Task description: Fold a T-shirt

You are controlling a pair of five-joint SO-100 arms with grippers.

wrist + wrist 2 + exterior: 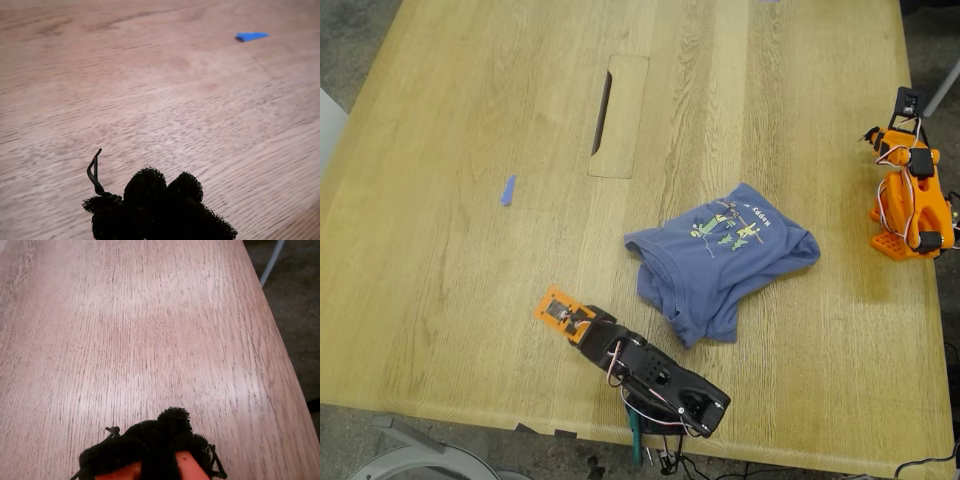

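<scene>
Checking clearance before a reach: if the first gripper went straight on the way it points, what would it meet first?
Probably nothing at first: ahead of my first gripper lies bare wooden table. The small blue tape strip sits farther on and off to one side, though depth is unclear.

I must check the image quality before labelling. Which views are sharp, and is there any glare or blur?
Exterior view: even light, the T-shirt and tape strip sharp, only soft shadows. First wrist view: foam pads close and dark, the table grain soft farther away. Second wrist view: a pale glare patch on the wood.
</scene>
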